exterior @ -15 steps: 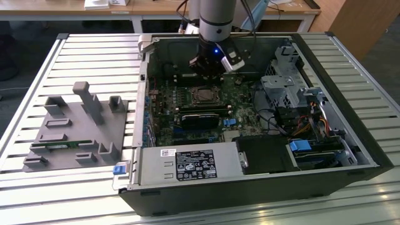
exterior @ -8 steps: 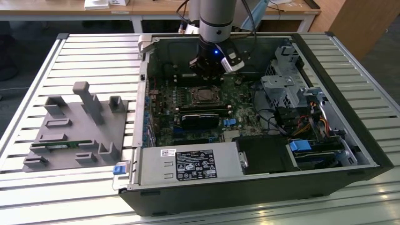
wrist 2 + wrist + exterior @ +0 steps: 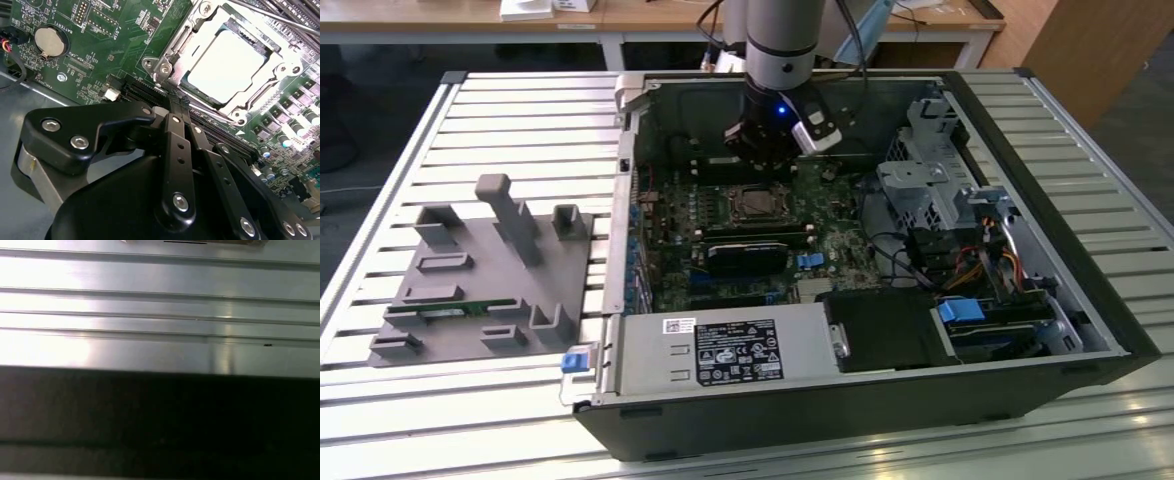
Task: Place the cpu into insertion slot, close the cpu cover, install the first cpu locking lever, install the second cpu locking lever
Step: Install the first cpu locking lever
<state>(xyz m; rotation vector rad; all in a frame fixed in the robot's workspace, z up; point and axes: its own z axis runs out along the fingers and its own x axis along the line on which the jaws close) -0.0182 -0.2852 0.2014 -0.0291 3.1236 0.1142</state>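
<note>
Inside the open case, exterior view, the gripper (image 3: 767,150) hovers just behind the insertion slot (image 3: 757,204). In the second wrist view, its fingers (image 3: 176,131) are together, empty; the cpu (image 3: 226,66) sits seated, the cpu cover (image 3: 200,37) apparently closed; levers seem left.

An open computer case (image 3: 881,400) lies on the slatted desk (image 3: 520,110). The claw (image 3: 767,150) hangs just beyond the cpu (image 3: 754,204). A grey fixture (image 3: 480,275) sits at the exterior view's left.
</note>
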